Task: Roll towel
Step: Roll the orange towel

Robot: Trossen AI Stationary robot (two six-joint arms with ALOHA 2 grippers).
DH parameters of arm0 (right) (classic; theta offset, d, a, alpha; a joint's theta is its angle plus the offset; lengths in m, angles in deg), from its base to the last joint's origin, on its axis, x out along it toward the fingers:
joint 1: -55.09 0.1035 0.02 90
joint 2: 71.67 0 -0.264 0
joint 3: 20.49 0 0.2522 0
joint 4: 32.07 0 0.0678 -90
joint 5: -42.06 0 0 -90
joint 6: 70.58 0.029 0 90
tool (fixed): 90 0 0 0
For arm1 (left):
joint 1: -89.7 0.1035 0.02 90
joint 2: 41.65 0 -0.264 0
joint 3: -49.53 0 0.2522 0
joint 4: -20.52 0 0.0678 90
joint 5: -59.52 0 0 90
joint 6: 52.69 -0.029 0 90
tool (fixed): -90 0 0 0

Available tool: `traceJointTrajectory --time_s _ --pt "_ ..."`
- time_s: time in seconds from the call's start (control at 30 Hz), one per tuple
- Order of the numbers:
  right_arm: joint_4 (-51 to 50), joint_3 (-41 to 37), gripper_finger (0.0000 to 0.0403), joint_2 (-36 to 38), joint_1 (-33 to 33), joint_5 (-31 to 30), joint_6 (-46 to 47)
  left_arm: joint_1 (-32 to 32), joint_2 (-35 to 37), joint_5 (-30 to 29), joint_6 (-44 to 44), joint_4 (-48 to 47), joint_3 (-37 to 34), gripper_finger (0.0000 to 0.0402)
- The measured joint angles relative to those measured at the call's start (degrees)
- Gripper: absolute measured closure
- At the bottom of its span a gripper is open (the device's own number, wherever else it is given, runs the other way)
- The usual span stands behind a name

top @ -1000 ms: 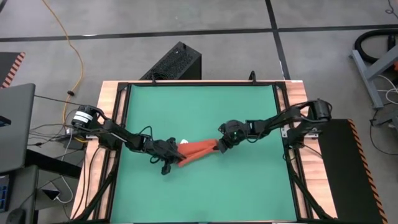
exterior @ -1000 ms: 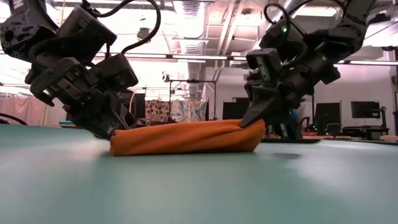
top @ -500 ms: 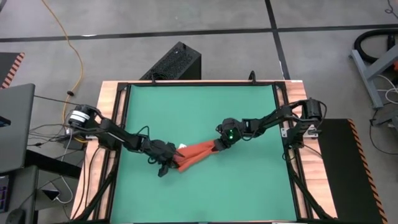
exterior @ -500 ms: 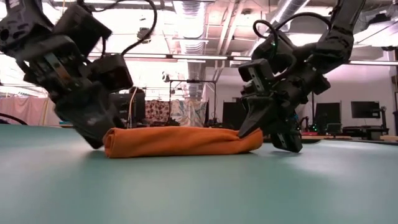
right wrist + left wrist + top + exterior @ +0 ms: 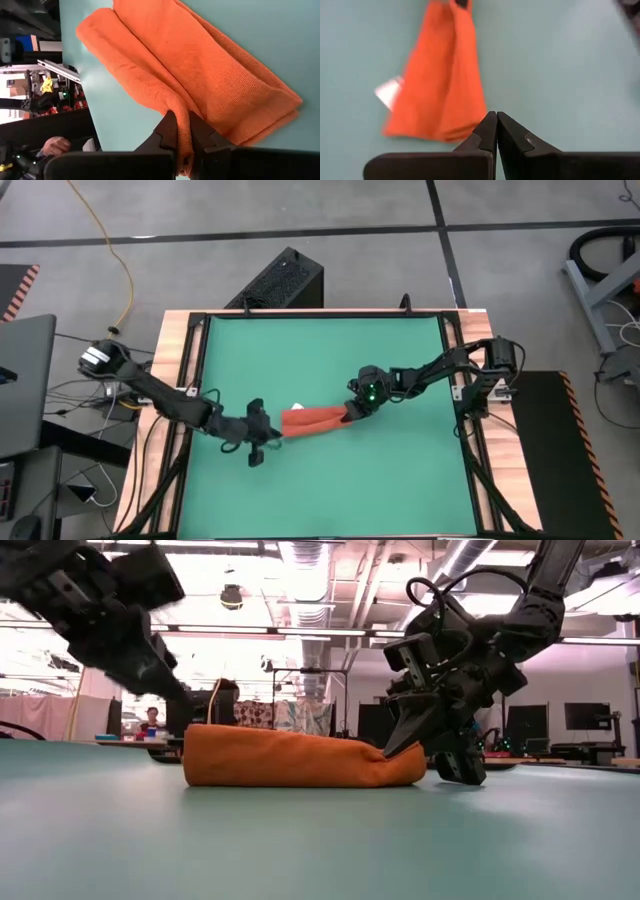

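Right gripper (image 5: 182, 131): jaws pinched nearly shut on a fold of the towel (image 5: 315, 420) at its end nearer the bench's right edge. Left gripper (image 5: 496, 116): jaws fully closed with nothing between them, just off the towel's opposite end, toward the bench's left edge. Towel lies as a loose, flattened roll on the green bench (image 5: 320, 350) near its middle, long axis running left to right, small white tag (image 5: 296, 407) at the left end.
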Motion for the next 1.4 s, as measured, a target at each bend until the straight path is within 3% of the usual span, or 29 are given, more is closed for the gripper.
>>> traceJointTrajectory --time_s 0.13,0.37,0.63,1.17,1.4 --pt "0.75 -0.02 0.0376 -0.04 -1.11 2.01 1.08 -4.82 -3.85 -10.37 -11.18 -1.01 3.94 0.0401" --pt "4.78 -0.09 0.0376 -0.11 -3.29 5.94 4.67 -9.52 -13.94 -18.70 -21.33 -2.58 10.60 0.0401" --pt "7.61 -0.09 0.0376 -0.24 -5.94 11.24 11.79 -8.62 -14.08 -19.53 -21.69 -6.67 11.90 0.0401" --pt "6.88 -0.02 0.0376 -0.17 -7.47 12.03 17.24 -1.07 -16.26 -19.92 -26.10 -7.49 11.21 0.0401" --pt "7.21 -0.02 0.0377 -0.17 -7.71 11.95 16.94 1.47 -16.26 -18.35 -26.65 5.54 3.74 0.0401"
